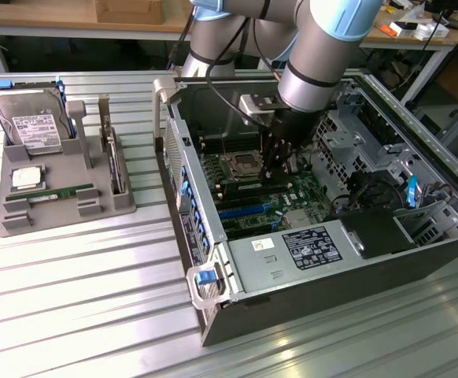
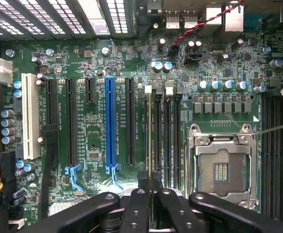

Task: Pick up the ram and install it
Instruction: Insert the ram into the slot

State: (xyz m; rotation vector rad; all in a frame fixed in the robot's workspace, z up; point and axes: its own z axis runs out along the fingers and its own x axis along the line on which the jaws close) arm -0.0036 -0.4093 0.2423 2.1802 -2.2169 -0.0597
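Hand [image 2: 151,194]: fingers pressed nearly together, apparently pinching the ram [image 2: 151,141] edge-on over the memory slots [image 2: 162,126], beside the empty processor socket [image 2: 222,167]. Computer case [image 1: 323,260] lay open on the bench [image 1: 79,299]. Further off, a grey tray [image 1: 64,197] held another green stick [image 1: 53,194].

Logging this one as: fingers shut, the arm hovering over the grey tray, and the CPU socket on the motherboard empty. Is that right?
One thing is wrong: the gripper is not over the grey tray. The exterior view shows it reaching down inside the open computer case, above the motherboard. The rest stands: fingers shut, CPU socket empty.
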